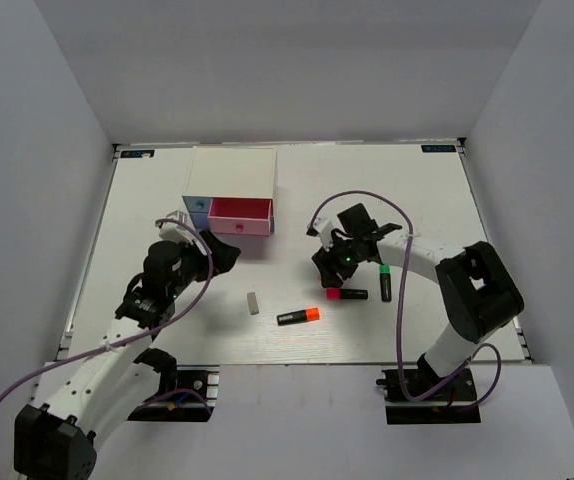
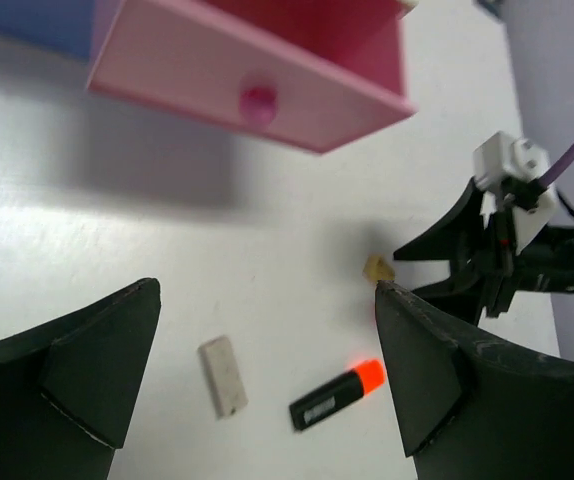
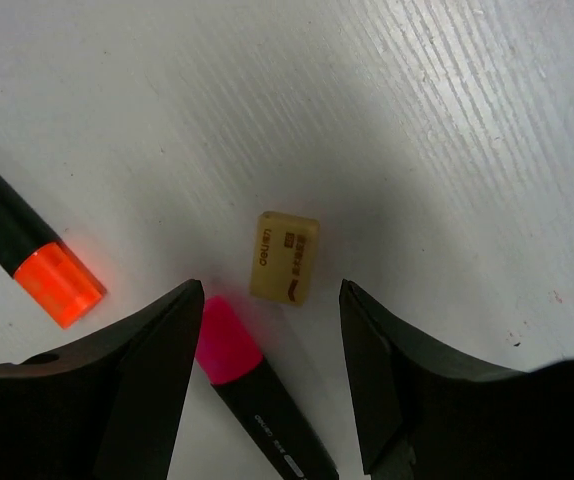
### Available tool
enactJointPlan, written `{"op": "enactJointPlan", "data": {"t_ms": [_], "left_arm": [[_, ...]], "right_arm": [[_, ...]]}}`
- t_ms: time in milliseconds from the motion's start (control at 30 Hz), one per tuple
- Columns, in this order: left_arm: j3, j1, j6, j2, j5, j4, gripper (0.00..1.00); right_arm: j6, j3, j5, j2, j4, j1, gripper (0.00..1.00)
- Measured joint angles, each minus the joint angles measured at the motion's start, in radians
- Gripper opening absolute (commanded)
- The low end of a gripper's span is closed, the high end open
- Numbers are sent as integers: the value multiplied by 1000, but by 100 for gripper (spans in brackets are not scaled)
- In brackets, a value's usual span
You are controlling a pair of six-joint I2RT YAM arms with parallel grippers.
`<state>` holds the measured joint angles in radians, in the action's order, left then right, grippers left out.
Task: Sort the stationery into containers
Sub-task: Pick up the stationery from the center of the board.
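Note:
The cream-topped box (image 1: pixel 233 172) stands at the back with its pink drawer (image 1: pixel 240 216) pulled open and a light-blue drawer (image 1: pixel 197 206) beside it. The orange highlighter (image 1: pixel 298 316), pink highlighter (image 1: pixel 347 294), green highlighter (image 1: pixel 385 282) and grey-white eraser (image 1: pixel 253 303) lie on the table. My right gripper (image 3: pixel 272 290) is open just above the tiny tan block (image 3: pixel 284 257), with the pink highlighter (image 3: pixel 257 385) lying beside the block. My left gripper (image 2: pixel 267 295) is open and empty, in front of the pink drawer (image 2: pixel 257 90). The pinkish-white piece is out of view.
The left wrist view shows the eraser (image 2: pixel 223 375), the orange highlighter (image 2: pixel 337 394), the tan block (image 2: pixel 378 267) and the right arm (image 2: pixel 507 240) close by. The orange highlighter's tip (image 3: pixel 59 285) lies left of the right gripper. White walls surround the table.

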<state>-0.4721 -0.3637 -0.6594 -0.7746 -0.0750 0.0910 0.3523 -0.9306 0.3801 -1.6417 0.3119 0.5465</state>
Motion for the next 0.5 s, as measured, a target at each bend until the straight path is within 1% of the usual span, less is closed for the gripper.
{"op": "enactJointPlan", "data": {"t_ms": [67, 167, 300, 333, 400, 433, 500], "left_arm": [[14, 0, -16, 30, 5, 69, 99], [24, 0, -40, 34, 12, 153, 99], [25, 0, -61, 21, 21, 217, 99], [26, 0, -65, 14, 23, 226, 99], [25, 0, -71, -13, 27, 242, 99], [25, 0, -74, -30, 28, 254, 99], [25, 0, -76, -55, 31, 272, 99]], "right_arm": [[-16, -5, -44, -13, 0, 23, 63], [-37, -18, -127, -35, -9, 56, 62], [-50, -21, -203, -47, -32, 82, 47], [-54, -21, -219, -48, -37, 88, 40], [-56, -21, -241, -50, -44, 93, 30], [-58, -21, -249, -50, -46, 95, 21], [-51, -21, -250, -47, -47, 95, 16]]}}
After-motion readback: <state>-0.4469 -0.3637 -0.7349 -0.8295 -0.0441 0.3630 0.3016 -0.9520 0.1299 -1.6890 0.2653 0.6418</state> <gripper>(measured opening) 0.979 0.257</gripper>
